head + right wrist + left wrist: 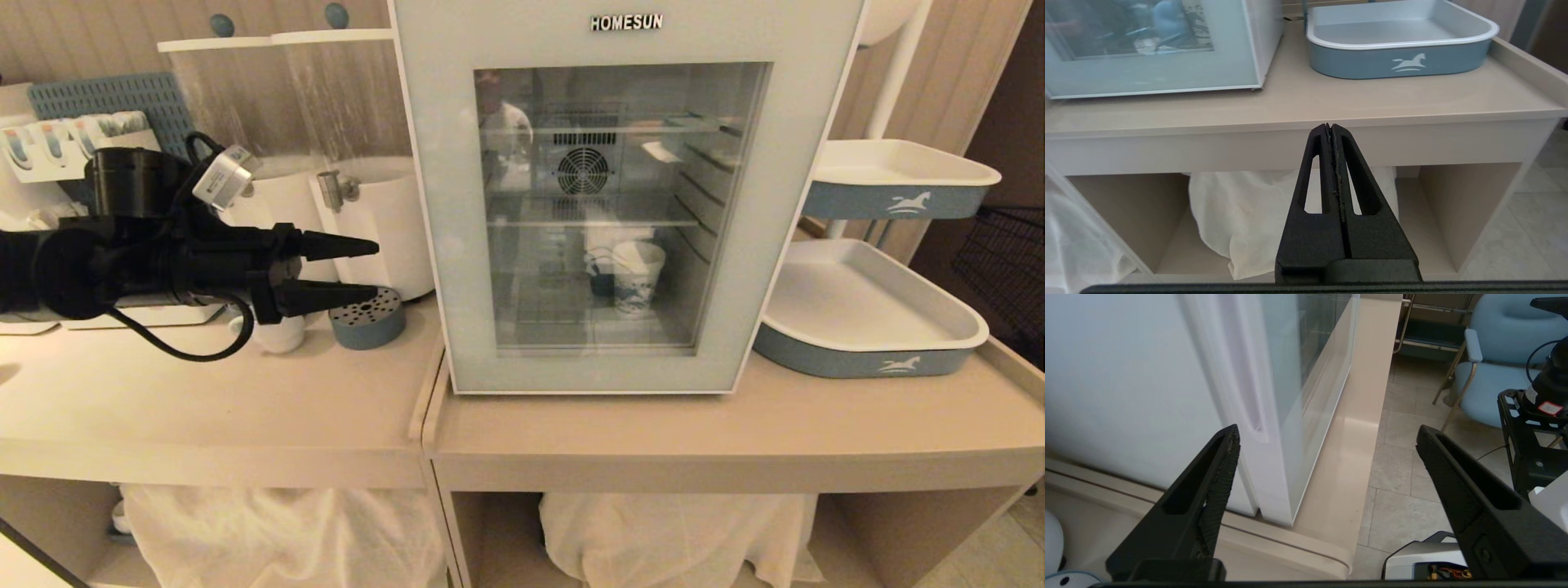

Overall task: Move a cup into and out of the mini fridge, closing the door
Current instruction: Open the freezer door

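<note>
- Head view: the mini fridge (629, 196) stands on the pale counter (653, 433) with its glass door (457, 245) closed. Through the glass a patterned paper cup (638, 276) sits on the lower shelf. The left gripper (359, 268) hovers level just left of the fridge, its 2 fingers parted and holding nothing. Under it, partly hidden, a small white cup (277, 333) rests on the counter beside a blue-grey perforated disc (367, 317). 2 blue-sided trays sit to the right — the lower tray (873, 314) on the counter.
- Left wrist view: the left gripper (1327, 437) is spread wide and empty, facing the door's (1274, 416) side edge without touching it.
- Right wrist view: the right gripper (1331, 127) is pressed fully closed, empty, low in front of the counter (1298, 106) edge, with white cloth (1241, 212) on the shelf below.
</note>
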